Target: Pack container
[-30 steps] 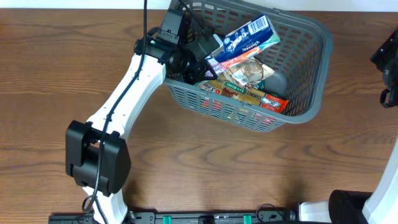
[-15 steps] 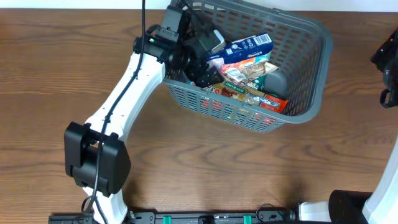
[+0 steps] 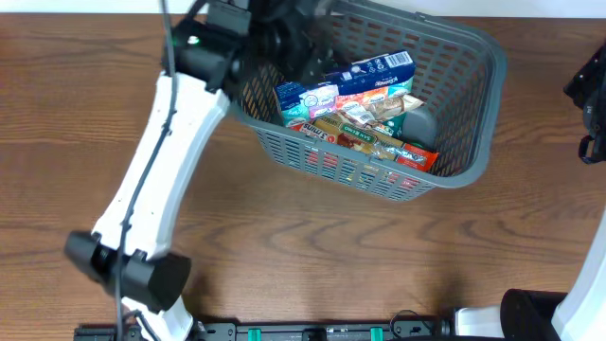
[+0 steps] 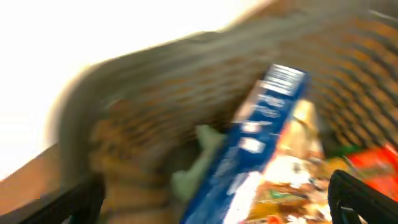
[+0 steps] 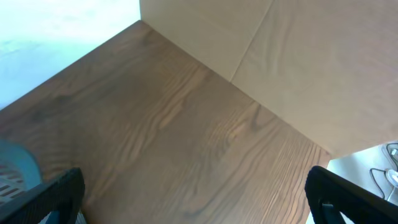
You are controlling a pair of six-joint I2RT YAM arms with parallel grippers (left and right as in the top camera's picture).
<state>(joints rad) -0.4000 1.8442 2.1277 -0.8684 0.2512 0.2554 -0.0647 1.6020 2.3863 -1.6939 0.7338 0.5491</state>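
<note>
Here's the overhead view: the container [image 3: 360,166], a dark grey slotted basket, sits in the upper centre-right of the frame on the wooden table [image 3: 76,142], turned at a slight angle. Inside it there's a heap of packets. A blue packet [image 3: 374,71] lies across the top, a pale blue-and-white packet [image 3: 303,95] is at its left end, green and gold packets [image 3: 365,118] crowd underneath, and a red packet [image 3: 417,153] is pressed against the near wall. The left arm [image 3: 161,170] reaches up from the lower left to the basket's upper-left corner, its dark head above the rim there. On the left wrist camera everything is smeared, but the left gripper [image 4: 221,196] shows its two dark fingers [image 4: 81,202] at the bottom corners of the frame, spread wide with nothing clamped between them. The blue packet runs diagonally below, with the lattice wall behind it. Over at the right edge of the overhead view, the right arm [image 3: 592,95] is well clear of the basket. Its right gripper [image 5: 202,196] has both tips far apart over bare wood, holding nothing. A grey curve pokes in at the lower left of that view.
</note>
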